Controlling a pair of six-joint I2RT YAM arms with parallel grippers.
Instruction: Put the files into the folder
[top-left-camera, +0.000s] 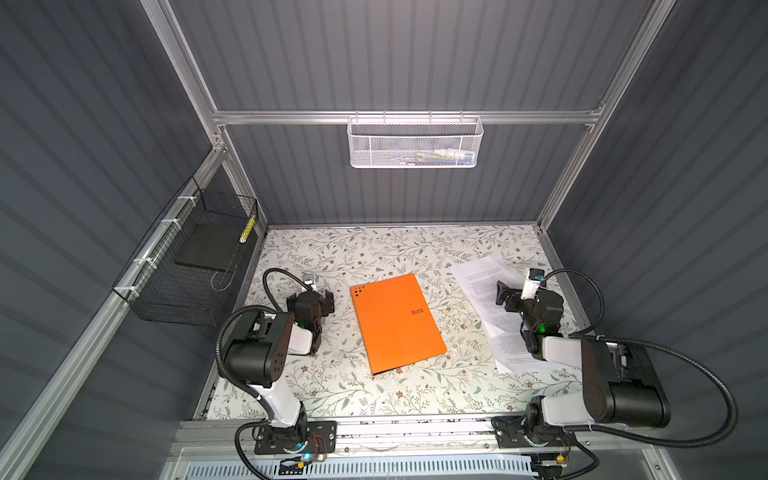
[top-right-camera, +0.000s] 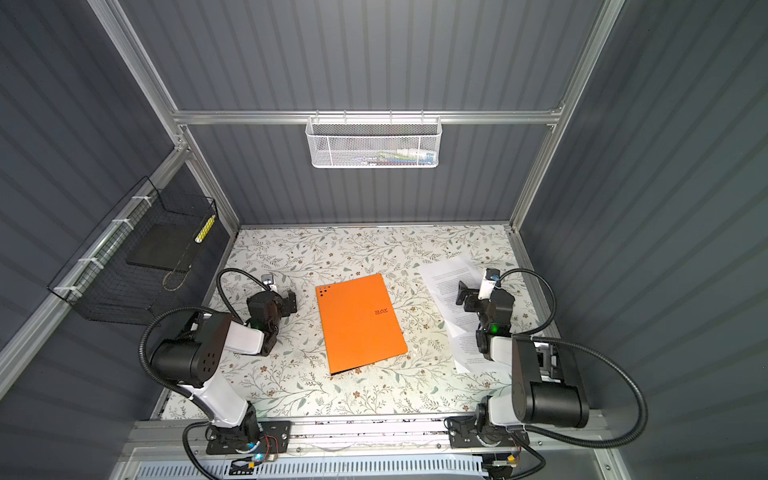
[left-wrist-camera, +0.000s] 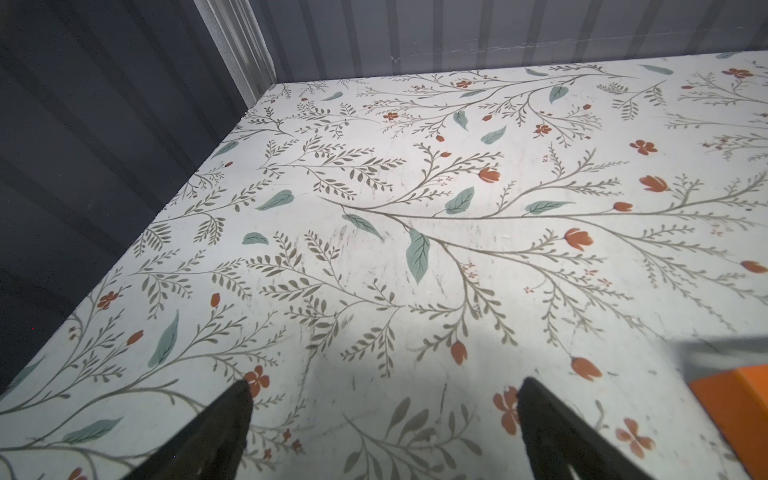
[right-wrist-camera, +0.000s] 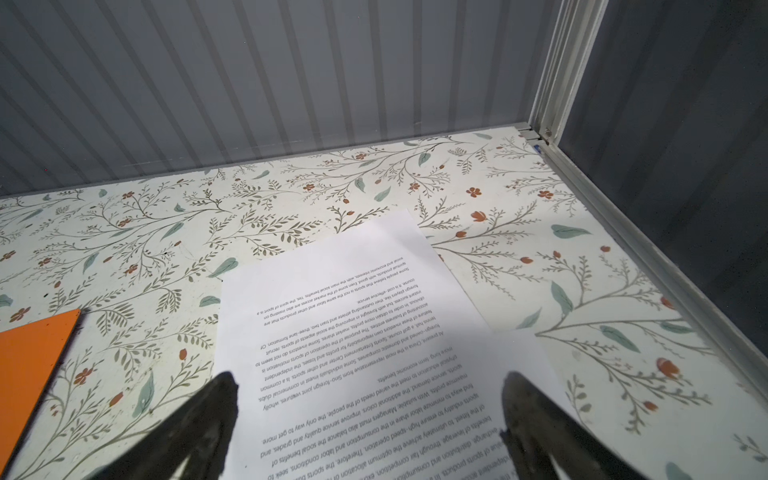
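left end effector (left-wrist-camera: 384, 386) and right end effector (right-wrist-camera: 370, 378) gape empty; folder (top-left-camera: 397, 322) shut, files (top-left-camera: 478, 282) outside it.

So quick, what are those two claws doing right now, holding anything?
Left gripper: open, holding nothing.
Right gripper: open, holding nothing, poised over the files.

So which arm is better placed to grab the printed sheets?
Right. The right gripper hangs open directly over the files, on its side of the closed folder. The left gripper, also open, sits across the folder, over nothing but patterned table.
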